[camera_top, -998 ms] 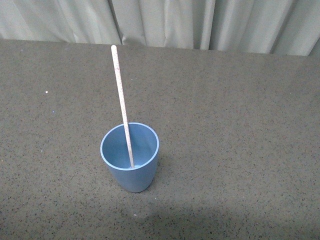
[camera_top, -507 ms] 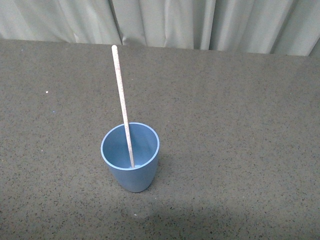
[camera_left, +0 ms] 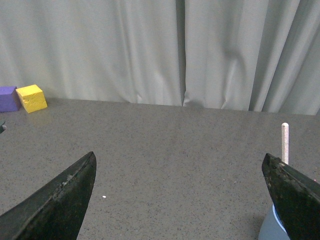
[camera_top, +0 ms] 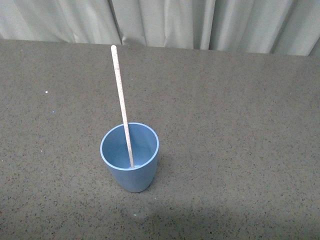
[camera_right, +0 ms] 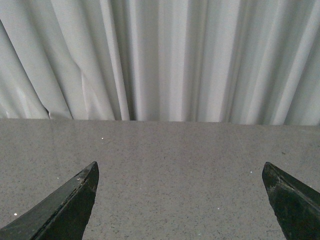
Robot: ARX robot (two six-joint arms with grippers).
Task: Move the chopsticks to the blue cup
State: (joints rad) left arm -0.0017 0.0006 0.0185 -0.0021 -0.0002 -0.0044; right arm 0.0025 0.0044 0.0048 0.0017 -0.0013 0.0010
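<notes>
— Where's the stick now?

— The chopstick (camera_top: 122,106) stands in the blue cup (camera_top: 130,158), its lower end down against the near inside wall and its top leaning away towards the far left. The cup sits upright on the dark speckled table (camera_top: 240,125), a bit left of the middle and towards the near edge.

— And the arms?

— Neither shows from the front. The left gripper (camera_left: 182,197) has its fingers spread wide, nothing between them; the cup's rim and the stick's tip peek out by one finger (camera_left: 295,195). The right gripper (camera_right: 180,202) is spread wide too, holding nothing, facing bare table and the grey curtain (camera_right: 165,60).

— Anything else about?

— A yellow block (camera_left: 32,98) and a purple block (camera_left: 8,98) touch at the table's far edge by the curtain.
</notes>
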